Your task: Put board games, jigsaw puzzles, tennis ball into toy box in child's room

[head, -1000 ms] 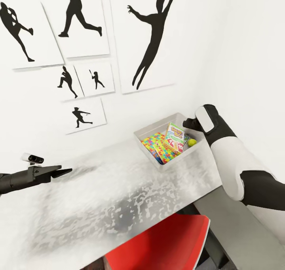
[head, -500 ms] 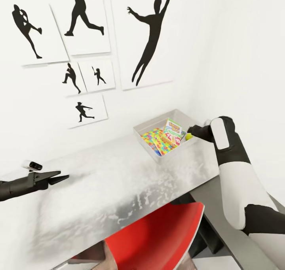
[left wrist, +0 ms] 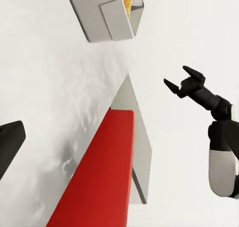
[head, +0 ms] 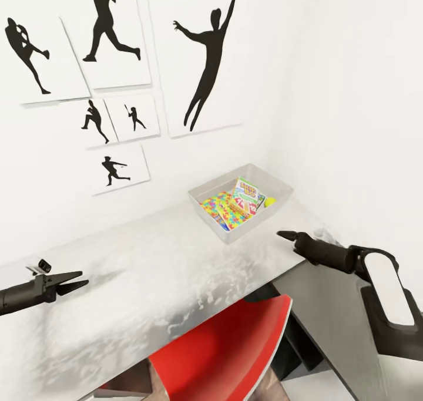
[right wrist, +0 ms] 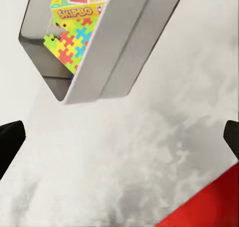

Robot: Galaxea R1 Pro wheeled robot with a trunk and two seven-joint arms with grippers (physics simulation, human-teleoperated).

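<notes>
The toy box (head: 254, 227), a pale grey tray, stands at the table's (head: 170, 260) far right end by the wall. In it lie a puzzle-patterned jigsaw box (head: 221, 209), the yellow-green Skip-Bo board game (head: 248, 192) and the tennis ball (head: 269, 202). My right gripper (head: 286, 235) hovers open and empty over the table's right edge, a short way in front of the box. In the right wrist view the toy box (right wrist: 114, 47), Skip-Bo (right wrist: 74, 11) and puzzle (right wrist: 67, 45) lie ahead. My left gripper (head: 81, 282) is open and empty over the table's left part.
A red chair (head: 235, 342) is tucked under the table's front edge. A lower dark grey side unit (head: 329, 301) joins the table on the right, below my right arm. Black player silhouette posters (head: 202, 54) hang on the white wall behind.
My right gripper has pulled back from over the toy box to the table's right edge. The left gripper sits lower and further left. The head view has shifted a little.
</notes>
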